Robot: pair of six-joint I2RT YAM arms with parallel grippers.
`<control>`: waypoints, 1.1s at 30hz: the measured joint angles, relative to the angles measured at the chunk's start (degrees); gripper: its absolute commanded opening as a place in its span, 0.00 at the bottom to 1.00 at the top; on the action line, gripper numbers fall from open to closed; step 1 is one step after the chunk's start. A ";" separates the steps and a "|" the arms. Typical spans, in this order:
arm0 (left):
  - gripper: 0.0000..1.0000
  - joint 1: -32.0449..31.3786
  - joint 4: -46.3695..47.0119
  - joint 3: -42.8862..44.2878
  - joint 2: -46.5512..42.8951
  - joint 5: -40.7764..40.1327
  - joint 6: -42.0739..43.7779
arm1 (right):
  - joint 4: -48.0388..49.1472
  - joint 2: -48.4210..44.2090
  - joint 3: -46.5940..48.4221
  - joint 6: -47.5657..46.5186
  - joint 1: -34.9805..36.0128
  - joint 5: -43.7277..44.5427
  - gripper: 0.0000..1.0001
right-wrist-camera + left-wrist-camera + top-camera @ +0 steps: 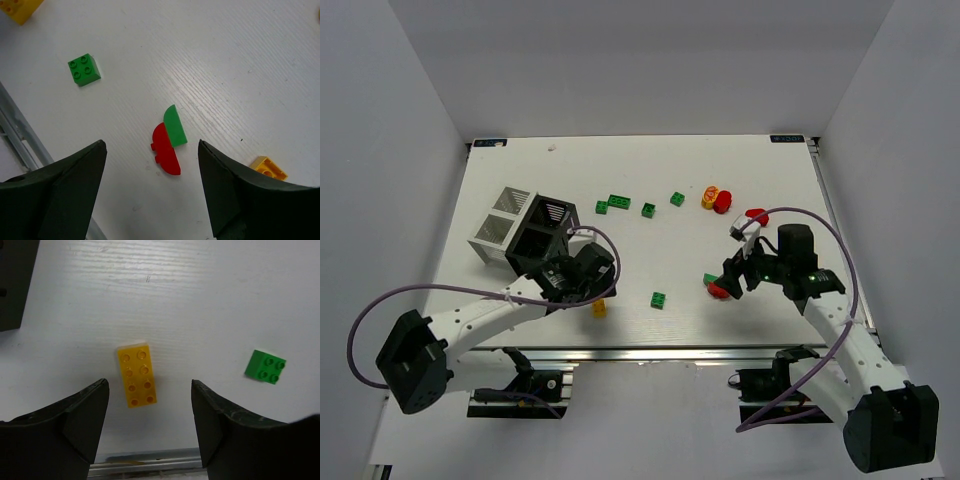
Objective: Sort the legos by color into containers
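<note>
My left gripper is open and empty, low over a yellow 2x4 lego that lies just ahead of its jaws, nearer the left finger. My right gripper is open and empty above a red half-round lego that touches a green half-round lego; both lie just ahead of its jaws. Two white containers and a black slotted container stand together at the left, behind the left gripper.
A green 2x2 lego lies between the arms. More green legos, a yellow-orange one and red ones lie toward the back. A yellow piece lies by the right finger. The table's metal front edge is close.
</note>
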 measured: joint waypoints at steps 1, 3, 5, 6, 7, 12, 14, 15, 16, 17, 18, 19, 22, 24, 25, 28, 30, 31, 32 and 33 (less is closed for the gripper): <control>0.75 -0.09 -0.13 -0.42 0.66 -0.09 -0.39 | 0.33 0.17 -0.11 0.20 0.17 0.48 0.81; 0.75 -0.24 0.02 -1.36 2.08 -0.26 -0.96 | 0.92 0.55 -0.35 0.04 0.31 1.46 0.81; 0.75 -0.66 0.28 -2.58 3.69 -0.42 -1.51 | 1.40 0.94 -0.50 -0.02 0.48 2.40 0.81; 0.75 -0.92 0.24 -3.15 4.59 -0.48 -1.84 | 1.66 1.11 -0.66 -0.04 0.50 2.78 0.81; 0.75 -1.09 0.31 -3.63 5.38 -0.55 -2.03 | 1.86 1.29 -0.90 -0.07 0.50 3.06 0.81; 0.75 -1.40 1.01 -4.24 8.02 -1.27 -2.58 | 2.71 1.49 -2.27 -0.02 0.50 3.87 0.81; 0.74 -1.40 2.08 -4.24 8.96 -1.64 -2.60 | 2.89 1.49 -2.38 -0.02 0.50 4.00 0.81; 0.74 -1.40 2.67 -4.24 9.62 -1.77 -2.58 | 2.89 1.49 -2.40 -0.02 0.50 4.02 0.81; 0.74 -1.40 3.28 -4.24 10.43 -1.88 -2.56 | 2.91 1.49 -2.45 -0.02 0.50 4.02 0.81; 0.73 -1.40 3.85 -4.24 11.52 -1.95 -2.51 | 2.93 1.49 -2.49 -0.02 0.50 4.04 0.81; 0.72 -1.40 4.22 -4.22 12.68 -1.97 -2.49 | 2.97 1.49 -2.56 -0.02 0.50 4.04 0.80; 0.71 -1.40 4.61 -4.22 13.70 -1.99 -2.45 | 3.02 1.49 -2.60 -0.02 0.50 4.04 0.80; 0.66 -1.44 5.70 -3.23 15.56 -2.56 -2.25 | 3.28 1.49 -2.91 -0.02 0.55 4.09 0.81; 0.62 -1.44 6.10 -3.15 15.82 -2.86 -2.12 | 3.30 1.49 -3.13 -0.02 0.55 4.20 0.80; 0.56 -1.44 6.19 -3.15 15.82 -2.95 -2.10 | 3.30 1.49 -3.17 -0.02 0.55 4.22 0.80; 0.40 -1.44 6.43 -3.19 15.82 -2.99 -2.16 | 3.30 1.46 -3.21 -0.02 0.55 4.26 0.80; 0.31 -1.44 6.75 -3.32 15.58 -2.82 -2.03 | 3.30 1.40 -3.23 -0.02 0.55 4.26 0.80; 0.27 -1.44 6.82 -3.39 15.50 -2.67 -1.86 | 3.30 1.33 -3.23 -0.02 0.55 4.26 0.79; 0.20 -1.44 6.95 -3.43 15.39 -2.47 -1.62 | 3.30 1.31 -3.23 -0.02 0.55 4.26 0.79; 0.18 -1.44 7.15 -3.50 15.19 -2.12 -1.38 | 3.30 1.27 -3.23 -0.02 0.55 4.26 0.77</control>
